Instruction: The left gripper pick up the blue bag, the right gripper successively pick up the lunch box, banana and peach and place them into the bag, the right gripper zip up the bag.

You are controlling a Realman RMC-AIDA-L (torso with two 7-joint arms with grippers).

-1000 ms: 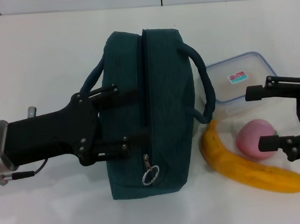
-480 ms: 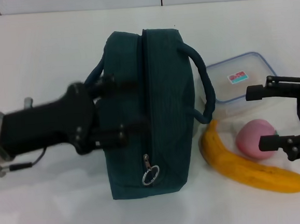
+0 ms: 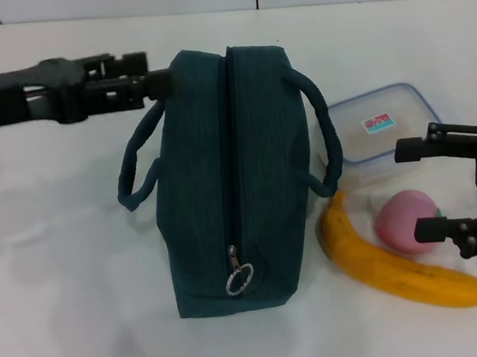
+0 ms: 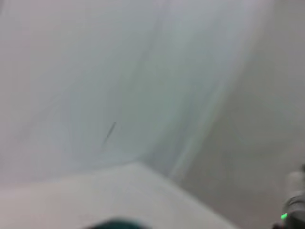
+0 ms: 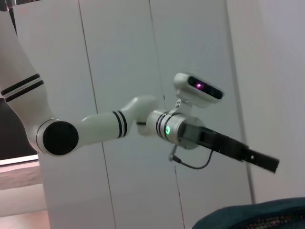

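Note:
The blue bag (image 3: 234, 179) stands zipped on the white table, its ring pull (image 3: 239, 278) at the near end. My left gripper (image 3: 156, 71) reaches in from the left, turned side-on at the bag's far left top corner, open and holding nothing. The bag's left handle (image 3: 134, 166) hangs loose below it. The lunch box (image 3: 383, 126) lies right of the bag, with the peach (image 3: 405, 221) and the banana (image 3: 394, 269) in front of it. My right gripper (image 3: 419, 189) hovers open at the right edge, one finger over the box, the other beside the peach.
The table (image 3: 65, 283) runs back to a white wall. The right wrist view shows my left arm (image 5: 186, 131) stretched out above the bag's top (image 5: 252, 214). In the left wrist view the wall, the table, a sliver of the bag (image 4: 112, 223) and part of my right arm appear.
My left gripper has left the bag's left side, swung to the far left corner and turned side-on. The handle now hangs uncovered. The right gripper has barely moved.

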